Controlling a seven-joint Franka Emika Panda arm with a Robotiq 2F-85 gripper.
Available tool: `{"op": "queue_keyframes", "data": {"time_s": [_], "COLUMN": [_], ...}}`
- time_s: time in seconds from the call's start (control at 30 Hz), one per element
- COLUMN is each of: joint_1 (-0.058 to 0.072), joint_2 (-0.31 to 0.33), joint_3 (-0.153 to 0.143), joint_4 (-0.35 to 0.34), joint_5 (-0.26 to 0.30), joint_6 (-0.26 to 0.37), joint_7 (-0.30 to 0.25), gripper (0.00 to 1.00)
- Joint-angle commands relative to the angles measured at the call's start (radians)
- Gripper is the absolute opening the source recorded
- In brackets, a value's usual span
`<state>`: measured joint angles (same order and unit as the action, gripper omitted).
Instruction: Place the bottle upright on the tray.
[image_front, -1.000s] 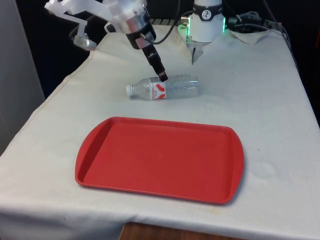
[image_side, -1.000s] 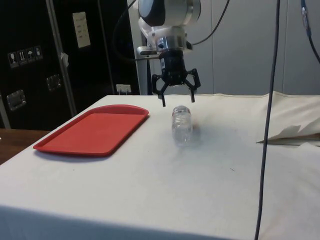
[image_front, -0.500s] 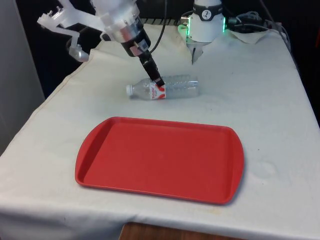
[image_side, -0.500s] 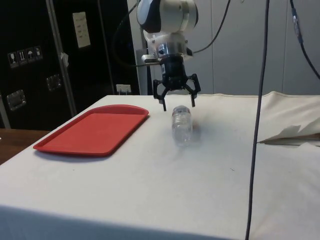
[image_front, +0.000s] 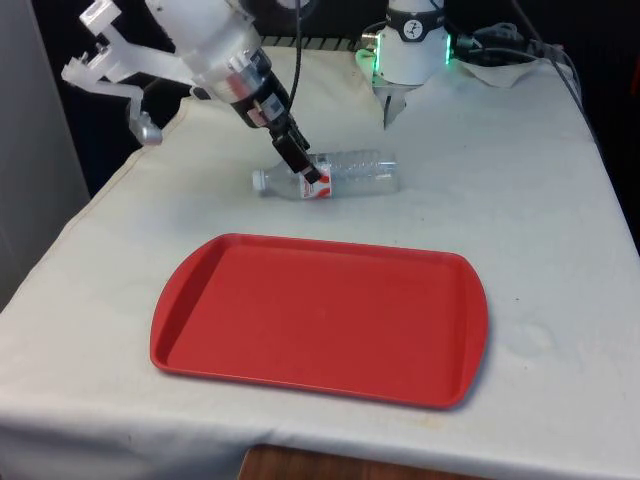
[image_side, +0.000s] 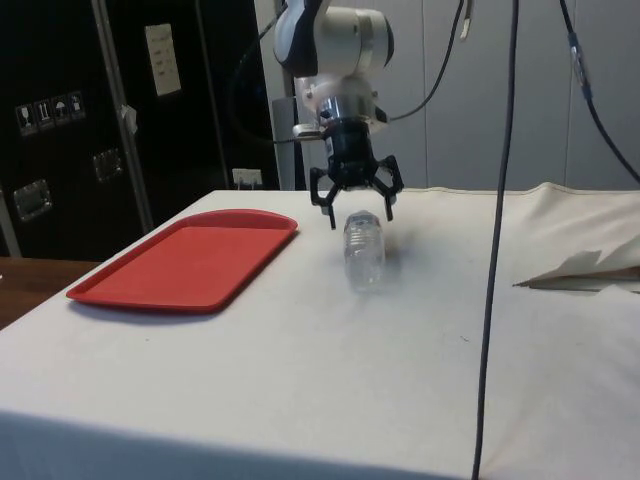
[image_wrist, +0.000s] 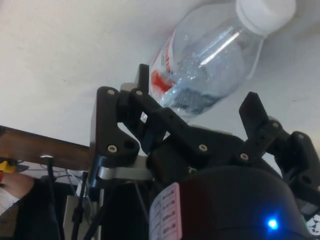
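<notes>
White cloth covers the desk (image_front: 520, 200), and it is the biggest thing here. On the near part of the desk lies a red tray (image_front: 320, 318) with a low rim. It is flat and nothing rests on it.

Next is the white arm (image_front: 205, 45). It leans in from the front view's left and points down at a slant.

Far past the tray lies the clear plastic bottle (image_front: 345, 172). It is on its side on the cloth, well apart from the tray. Its white cap (image_front: 260, 180) points to the front view's left, and a red and white label (image_front: 317, 181) wraps the part near the neck.

At the end of the arm is the black gripper (image_side: 357, 213). Its two fingers are spread wide apart, one on each side of the bottle, right at the label end. In the side view the fingertips (image_side: 331, 218) hang just over the bottle (image_side: 364, 248). In the wrist view the bottle (image_wrist: 210, 60) sits between the spread fingers (image_wrist: 257, 112), and nothing is held.
</notes>
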<state>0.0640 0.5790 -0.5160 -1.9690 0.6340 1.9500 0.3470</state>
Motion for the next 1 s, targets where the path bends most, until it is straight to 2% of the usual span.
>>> {"op": "queue_keyframes", "data": {"time_s": [0.0, 0.03, 0.07, 0.1, 0.13, 0.37, 0.4, 0.43, 0.5, 0.73, 0.97], "joint_1": [-0.012, -0.013, -0.002, -0.014, -0.015, -0.014, -0.007, -0.014, -0.015, -0.008, -0.009], "joint_2": [0.016, 0.022, 0.014, 0.028, 0.034, 0.064, 0.063, 0.065, 0.067, 0.067, 0.07], "joint_3": [0.002, -0.001, -0.006, -0.003, -0.006, -0.018, -0.023, -0.018, -0.019, -0.026, -0.025], "joint_4": [0.016, 0.021, 0.011, 0.026, 0.03, 0.049, 0.044, 0.049, 0.048, 0.042, 0.042], "joint_5": [0.014, 0.019, 0.01, 0.023, 0.028, 0.059, 0.052, 0.061, 0.064, 0.067, 0.07], "joint_6": [-0.023, -0.03, -0.014, -0.037, -0.043, -0.079, -0.07, -0.081, -0.085, -0.088, -0.088], "joint_7": [-0.01, -0.013, -0.008, -0.016, -0.019, -0.034, -0.031, -0.035, -0.037, -0.035, -0.038], "gripper": [1.0, 1.0, 1.0, 1.0, 1.0, 1.0, 1.0, 1.0, 1.0, 1.0, 1.0]}}
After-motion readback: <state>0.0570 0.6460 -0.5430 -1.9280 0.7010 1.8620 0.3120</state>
